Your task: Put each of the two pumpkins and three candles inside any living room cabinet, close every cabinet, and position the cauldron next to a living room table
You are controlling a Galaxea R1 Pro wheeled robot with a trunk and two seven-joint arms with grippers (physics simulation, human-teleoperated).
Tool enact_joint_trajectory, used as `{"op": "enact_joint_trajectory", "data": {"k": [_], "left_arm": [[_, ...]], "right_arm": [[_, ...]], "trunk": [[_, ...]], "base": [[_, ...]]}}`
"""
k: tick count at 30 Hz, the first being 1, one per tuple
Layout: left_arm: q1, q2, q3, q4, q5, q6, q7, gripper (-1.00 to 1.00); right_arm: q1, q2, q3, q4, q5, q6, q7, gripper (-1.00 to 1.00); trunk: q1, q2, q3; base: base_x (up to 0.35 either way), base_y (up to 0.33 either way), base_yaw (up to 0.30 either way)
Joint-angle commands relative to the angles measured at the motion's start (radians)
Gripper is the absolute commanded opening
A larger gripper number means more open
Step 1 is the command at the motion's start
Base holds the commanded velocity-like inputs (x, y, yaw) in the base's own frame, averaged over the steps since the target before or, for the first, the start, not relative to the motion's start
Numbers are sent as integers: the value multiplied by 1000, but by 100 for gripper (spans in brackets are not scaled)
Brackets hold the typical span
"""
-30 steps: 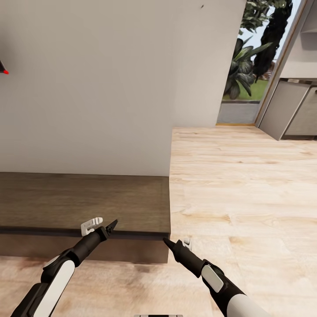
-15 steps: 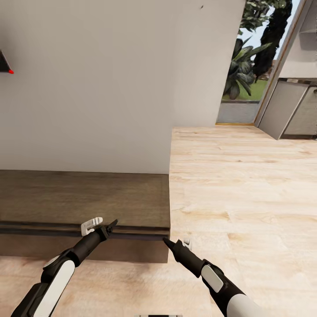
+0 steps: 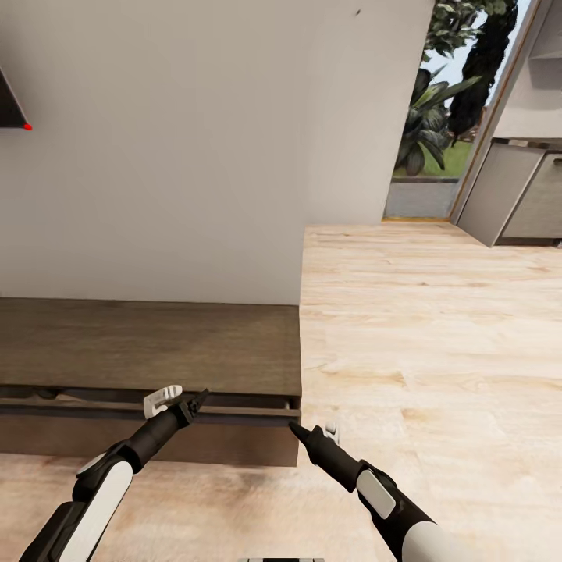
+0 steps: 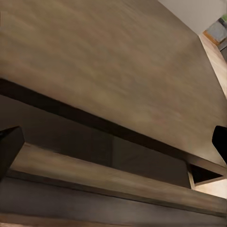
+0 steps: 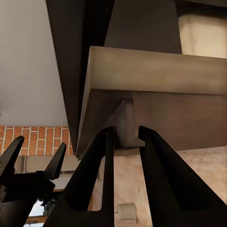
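The long dark brown cabinet (image 3: 156, 347) stands against the wall at lower left. Its top drawer (image 3: 117, 412) sits pulled out a little, leaving a narrow dark gap behind the drawer front. My left gripper (image 3: 179, 400) hovers open over that drawer front, with its fingertips wide apart across the cabinet top (image 4: 118, 61). My right gripper (image 3: 314, 428) is at the drawer's right end, shut on the end of the drawer's handle. The left gripper (image 5: 33, 161) also appears in the right wrist view, open. The pumpkins, candles, cauldron and table are out of view.
A plain white wall (image 3: 195, 156) rises behind the cabinet, with a black TV corner (image 3: 9, 109) at upper left. Light plank floor (image 3: 429, 328) spreads to the right toward a glass door (image 3: 437, 117) and grey kitchen units (image 3: 523, 195). Red brick (image 5: 28, 139) shows in the right wrist view.
The drawer front has come out from the cabinet, opening a dark gap. The whole view has shifted slightly, the cabinet receding while both grippers stay in place in the picture.
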Motion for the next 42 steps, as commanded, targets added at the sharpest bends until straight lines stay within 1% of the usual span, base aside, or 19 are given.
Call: {"op": "enact_joint_trajectory", "data": {"k": [1, 13, 24, 34, 42], "left_arm": [[0, 1, 0, -1, 7, 4, 0, 100], [0, 1, 0, -7, 7, 4, 0, 100], [24, 2, 0, -34, 7, 5, 0, 100], [27, 2, 0, -54, 7, 6, 0, 100], [86, 2, -2, -137, 7, 14, -1, 100]], "right_arm": [[-1, 0, -2, -10, -31, 20, 6, -100], [-1, 1, -2, -10, -31, 20, 7, -100], [-1, 2, -2, -10, -31, 20, 7, -100], [-1, 2, -2, -10, -31, 20, 7, -100], [-1, 2, -2, -10, -31, 20, 7, -100]], "trunk": [[0, -1, -1], [0, -1, -1], [0, -1, -1], [0, -1, -1], [0, -1, -1]], "base": [[-43, 0, 0], [-27, 0, 0], [-1, 0, 0], [0, 0, 0], [0, 0, 0]]}}
